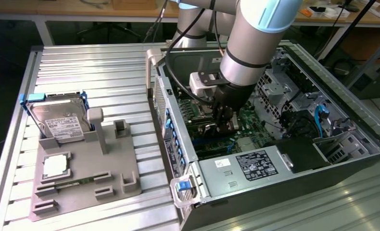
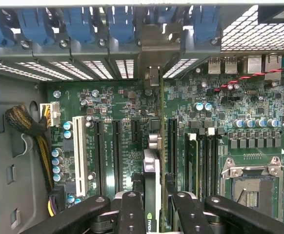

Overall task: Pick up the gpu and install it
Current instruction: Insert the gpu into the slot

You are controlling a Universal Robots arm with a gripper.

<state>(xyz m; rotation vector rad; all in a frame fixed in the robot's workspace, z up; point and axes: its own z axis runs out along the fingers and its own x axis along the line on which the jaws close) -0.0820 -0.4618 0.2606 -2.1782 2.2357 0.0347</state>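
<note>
My gripper [image 1: 222, 124] reaches down into the open computer case [image 1: 177, 144], just above the green motherboard [image 1: 203, 147]. In the wrist view the gripper [image 2: 155, 214] is shut on the gpu [image 2: 153, 168]. The card shows edge-on as a thin card between the two black fingers [image 2: 132, 214]. It stands upright over the motherboard [image 2: 230, 107], in line with the long black expansion slots [image 2: 116, 151]. Its silver bracket end [image 2: 153, 73] points toward the case's rear wall of slot openings. Whether the card's edge sits in a slot is hidden.
Left of the case in the exterior view, a grey fixture tray [image 1: 113, 168] holds a silver hard drive [image 1: 61, 122], a processor [image 1: 55, 166] and a memory stick [image 1: 68, 182]. A power supply [image 1: 254, 166] fills the case's near end. Blue slot latches [image 2: 73, 24] line the case's rear wall, and black slots flank the card's sides.
</note>
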